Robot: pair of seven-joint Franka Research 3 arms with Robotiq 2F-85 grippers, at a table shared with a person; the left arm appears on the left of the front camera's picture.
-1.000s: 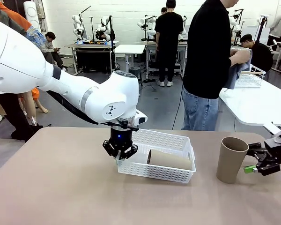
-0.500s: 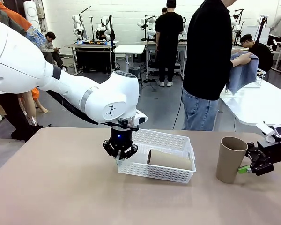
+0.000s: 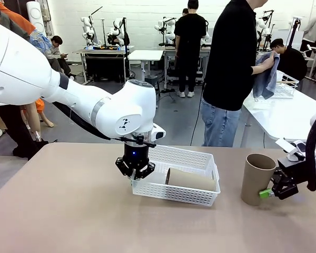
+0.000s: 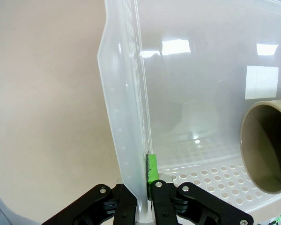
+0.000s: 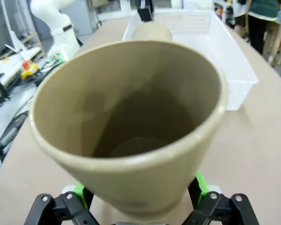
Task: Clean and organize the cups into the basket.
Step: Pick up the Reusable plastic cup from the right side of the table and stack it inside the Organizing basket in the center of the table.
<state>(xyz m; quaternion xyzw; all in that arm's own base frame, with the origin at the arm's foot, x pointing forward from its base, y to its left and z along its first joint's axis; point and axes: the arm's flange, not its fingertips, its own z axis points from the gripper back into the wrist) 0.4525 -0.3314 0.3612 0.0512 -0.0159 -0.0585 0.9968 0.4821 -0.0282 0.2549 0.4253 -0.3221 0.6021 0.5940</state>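
Left tool (image 3: 135,181) grips basket (image 3: 174,193) corner; cup (image 3: 192,179) lying inside.

Basket (image 3: 174,193): white, small-holed lattice; lying cup (image 3: 192,180): taupe-brown; standing cup (image 3: 257,179): taupe-brown, darker inside; bench (image 3: 68,211): plain beige; pads (image 3: 264,194): green; arm (image 3: 121,113): white.

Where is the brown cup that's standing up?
In the front view, the upright brown cup stands on the right side of the table, just right of the white basket, with the right end effector around its base.
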